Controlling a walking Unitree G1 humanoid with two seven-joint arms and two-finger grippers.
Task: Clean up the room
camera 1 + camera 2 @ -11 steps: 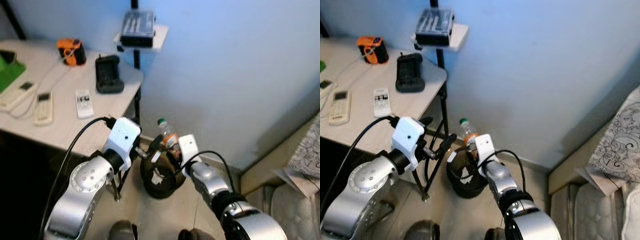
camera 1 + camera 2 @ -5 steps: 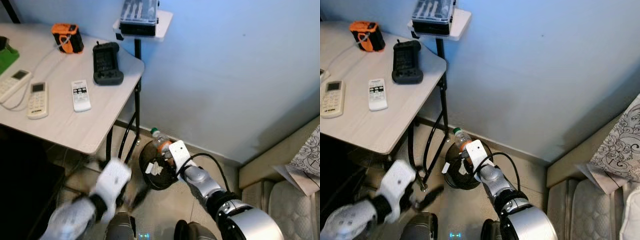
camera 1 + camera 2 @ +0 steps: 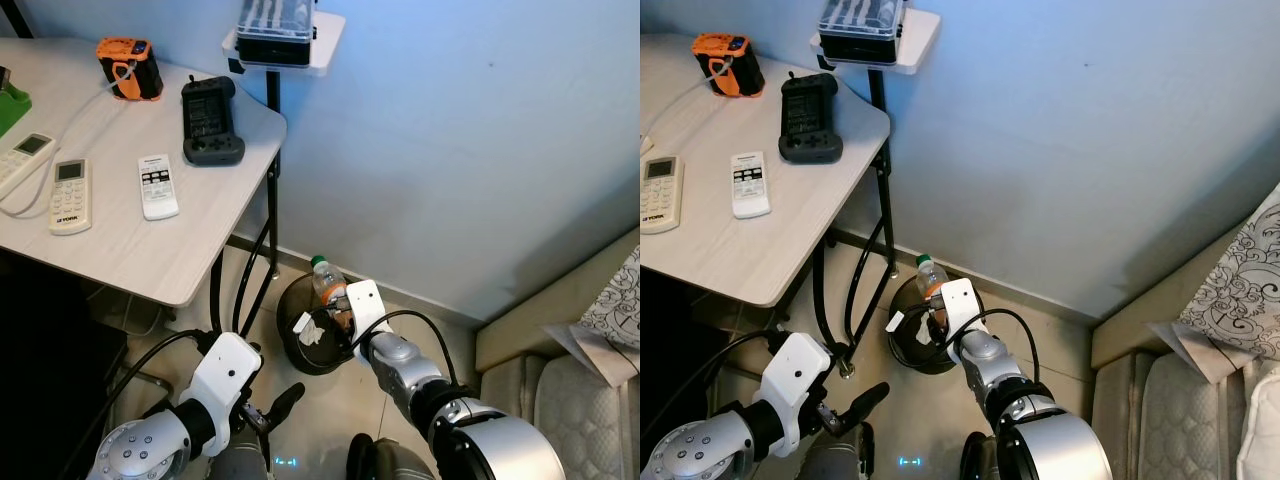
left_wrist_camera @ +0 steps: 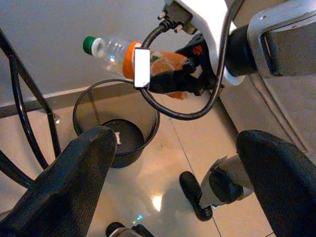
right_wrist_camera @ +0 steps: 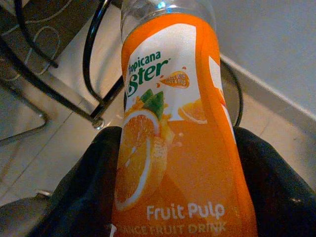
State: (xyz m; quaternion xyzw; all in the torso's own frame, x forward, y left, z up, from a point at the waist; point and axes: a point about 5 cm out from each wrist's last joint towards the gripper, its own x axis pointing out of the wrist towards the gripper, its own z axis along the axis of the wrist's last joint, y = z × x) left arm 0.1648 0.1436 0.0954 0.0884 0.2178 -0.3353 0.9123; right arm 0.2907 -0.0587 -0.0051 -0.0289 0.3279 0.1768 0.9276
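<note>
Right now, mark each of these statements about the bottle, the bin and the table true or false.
1. The right gripper holds an orange-labelled bottle. True.
2. The bottle lies at the bottom of the black bin. False: it is held above the bin.
3. The bottle's cap is green. True.
4. The left gripper grips the bin's rim. False: it hangs open, low, apart from the bin.
5. Three white remotes lie on the table. True.

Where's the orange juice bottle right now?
The orange-labelled clear plastic juice bottle is clamped in the right gripper, held over the black wire wastebasket on the floor beside the table leg.
</note>
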